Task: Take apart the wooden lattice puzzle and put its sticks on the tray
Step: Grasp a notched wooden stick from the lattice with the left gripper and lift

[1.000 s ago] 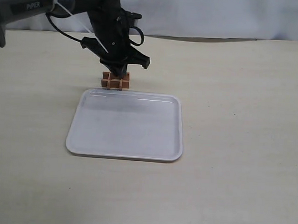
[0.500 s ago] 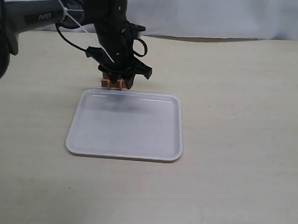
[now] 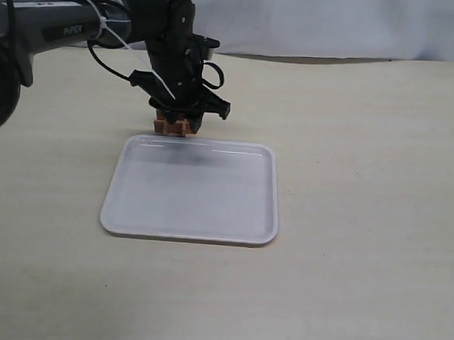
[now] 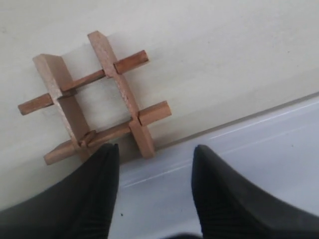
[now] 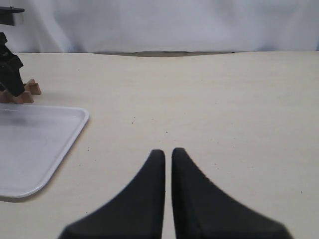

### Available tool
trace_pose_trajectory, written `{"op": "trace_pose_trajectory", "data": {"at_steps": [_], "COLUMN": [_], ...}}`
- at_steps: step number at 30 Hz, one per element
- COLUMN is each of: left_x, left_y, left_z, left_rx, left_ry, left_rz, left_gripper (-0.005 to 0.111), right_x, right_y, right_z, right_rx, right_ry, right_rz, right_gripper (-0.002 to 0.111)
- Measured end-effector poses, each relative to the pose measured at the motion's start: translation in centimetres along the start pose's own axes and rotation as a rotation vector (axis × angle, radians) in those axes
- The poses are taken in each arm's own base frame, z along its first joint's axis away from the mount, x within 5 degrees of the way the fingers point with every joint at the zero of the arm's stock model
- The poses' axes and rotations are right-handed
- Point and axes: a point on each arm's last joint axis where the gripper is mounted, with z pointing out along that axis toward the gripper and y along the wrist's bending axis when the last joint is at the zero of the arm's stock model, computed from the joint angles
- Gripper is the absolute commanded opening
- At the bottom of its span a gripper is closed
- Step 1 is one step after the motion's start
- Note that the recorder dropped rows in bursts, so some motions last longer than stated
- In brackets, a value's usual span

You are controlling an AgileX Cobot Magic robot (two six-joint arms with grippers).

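Note:
The wooden lattice puzzle (image 3: 171, 127) (image 4: 99, 102) lies on the table just beyond the tray's far rim, its sticks still crossed and interlocked. The white tray (image 3: 192, 187) (image 4: 259, 134) holds nothing. My left gripper (image 3: 185, 120) (image 4: 155, 149) hangs low over the puzzle's near edge and the tray rim, open, with nothing between its fingers. One fingertip (image 4: 107, 152) sits right at a puzzle corner; whether it touches does not show. In the exterior view the gripper hides much of the puzzle. My right gripper (image 5: 168, 152) is shut and empty, over bare table to the right of the tray (image 5: 30, 144).
The tan table runs wide on all sides of the tray. A white backdrop (image 3: 334, 23) closes off its far edge. The left arm (image 3: 59, 24) with its cable reaches in from the upper left.
My left gripper has come down from above the puzzle to its level and its jaws have spread apart. The puzzle and the tray have stayed put.

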Motion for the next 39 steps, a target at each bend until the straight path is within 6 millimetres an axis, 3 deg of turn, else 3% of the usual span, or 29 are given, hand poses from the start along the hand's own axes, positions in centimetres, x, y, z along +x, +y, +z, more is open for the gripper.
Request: {"op": "trace_pose_trajectory", "data": {"at_steps": [9,20,28,39], "left_x": [0.4,0.3,-0.2,-0.5], "left_y": [-0.2,-0.2,-0.2,-0.2], "left_z": [2.4,2.6,2.2,1.7], "left_rx": [0.015,0.016,0.017,0.012], "left_ry": [0.041,0.026,0.002,-0.002], "left_rz": [-0.012,-0.015,-0.027,-0.026], "left_gripper": [0.044,0.044,0.0,0.0], "right_x": [0.0,0.0,0.0,0.0], "right_y": [0.0,0.0,0.0,0.0], "right_z": [0.0,0.0,0.0,0.0], "right_rx": [0.0,0.0,0.0,0.0], "right_ry": [0.0,0.0,0.0,0.0], "right_rz": [0.0,0.0,0.0,0.0], "right_gripper": [0.005,0.005,0.005,0.005]}}
